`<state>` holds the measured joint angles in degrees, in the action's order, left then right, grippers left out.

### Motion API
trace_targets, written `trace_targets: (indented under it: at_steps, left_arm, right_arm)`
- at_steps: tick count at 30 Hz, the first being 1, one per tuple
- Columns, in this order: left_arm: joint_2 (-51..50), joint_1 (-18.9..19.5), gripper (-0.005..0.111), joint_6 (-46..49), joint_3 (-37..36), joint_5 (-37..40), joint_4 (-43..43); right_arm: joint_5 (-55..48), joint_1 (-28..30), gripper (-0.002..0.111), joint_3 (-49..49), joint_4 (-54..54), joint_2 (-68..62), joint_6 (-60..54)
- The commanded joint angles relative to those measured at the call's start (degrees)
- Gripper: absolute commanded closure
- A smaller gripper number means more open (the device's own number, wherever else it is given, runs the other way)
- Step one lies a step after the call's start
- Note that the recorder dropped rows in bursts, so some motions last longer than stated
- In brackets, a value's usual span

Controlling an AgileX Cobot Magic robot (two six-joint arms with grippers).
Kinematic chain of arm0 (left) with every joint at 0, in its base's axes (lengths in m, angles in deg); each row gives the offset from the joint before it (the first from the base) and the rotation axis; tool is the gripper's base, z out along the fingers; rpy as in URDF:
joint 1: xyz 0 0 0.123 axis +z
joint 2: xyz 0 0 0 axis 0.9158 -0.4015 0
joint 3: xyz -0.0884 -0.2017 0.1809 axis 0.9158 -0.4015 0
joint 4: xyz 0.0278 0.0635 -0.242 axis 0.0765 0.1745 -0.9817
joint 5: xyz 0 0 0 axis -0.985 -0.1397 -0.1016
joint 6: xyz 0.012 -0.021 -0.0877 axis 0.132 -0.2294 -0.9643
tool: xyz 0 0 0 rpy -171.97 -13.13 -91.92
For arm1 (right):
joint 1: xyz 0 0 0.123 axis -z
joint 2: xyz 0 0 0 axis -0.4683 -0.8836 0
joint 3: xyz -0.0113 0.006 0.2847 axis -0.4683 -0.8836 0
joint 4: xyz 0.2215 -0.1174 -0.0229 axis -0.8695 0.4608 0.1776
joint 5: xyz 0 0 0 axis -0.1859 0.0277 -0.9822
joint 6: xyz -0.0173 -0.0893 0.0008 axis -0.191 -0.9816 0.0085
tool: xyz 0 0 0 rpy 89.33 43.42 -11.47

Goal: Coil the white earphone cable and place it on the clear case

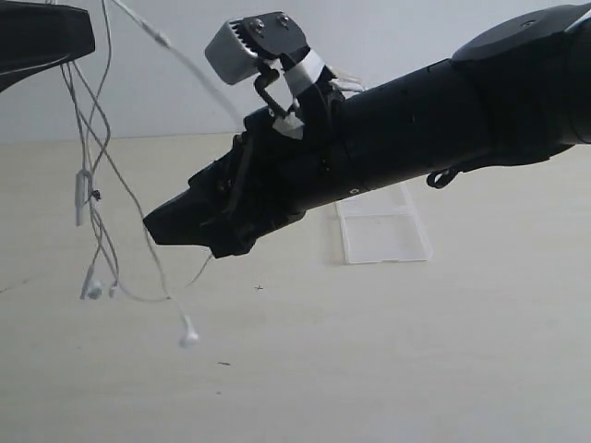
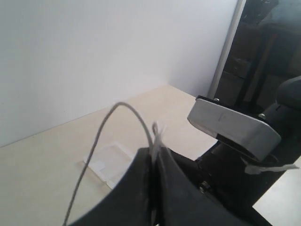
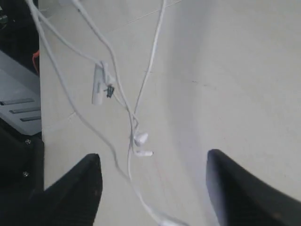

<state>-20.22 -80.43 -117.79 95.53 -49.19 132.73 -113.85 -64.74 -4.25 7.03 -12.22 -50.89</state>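
The white earphone cable (image 1: 97,185) hangs in loose strands from my left arm (image 1: 37,37) at the top left, clear of the table. Its inline remote (image 1: 81,196) and two earbuds (image 1: 188,334) dangle low. In the left wrist view my left gripper (image 2: 154,150) is shut on the cable (image 2: 127,110), which loops out above the fingertips. My right gripper (image 3: 153,162) stands open, with the earbuds (image 3: 140,138) and the remote (image 3: 98,84) ahead of it and nothing between its fingers. The clear case (image 1: 383,226) lies flat on the table behind the right arm.
The right arm (image 1: 416,120) stretches across the middle of the exterior view, its gripper (image 1: 175,226) close to the hanging strands. It hides part of the case. A white wall stands behind the beige table (image 1: 369,369). Dark equipment (image 3: 19,132) borders the table's edge.
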Motion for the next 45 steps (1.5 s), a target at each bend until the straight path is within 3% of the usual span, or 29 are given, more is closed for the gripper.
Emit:
trace_targets:
  at_steps: [1,11,20,26,35,42,45]
  left_arm:
    - [0.43,-0.17,0.107,-0.42,0.03,0.76,-0.57]
    - [-0.23,-0.17,0.107,0.10,0.03,2.88,-0.57]
    - [-4.84,-0.17,0.107,0.10,0.03,2.89,-0.57]
    - [-5.73,-0.17,0.107,1.93,0.15,3.01,-0.57]
    - [-5.73,-0.17,0.107,11.13,0.15,1.19,-10.63]
    - [-5.73,-0.17,0.107,12.37,0.15,0.44,-11.04]
    - [-5.73,-0.17,0.107,13.51,0.15,4.82,-10.80]
  right_arm:
    - [0.10,0.14,0.044,0.25,0.04,0.02,4.28]
    - [0.10,0.14,0.043,0.25,0.05,0.02,4.50]
    - [3.31,0.14,0.030,0.25,-1.00,0.02,4.50]
    - [5.40,0.14,0.030,0.25,-3.32,-0.06,3.61]
    - [6.98,0.14,0.030,0.25,-11.08,-0.06,-3.98]
    - [7.60,0.14,0.030,0.25,-11.70,-0.06,-3.87]
    - [3.50,0.14,0.030,0.25,-11.70,-0.06,-3.64]
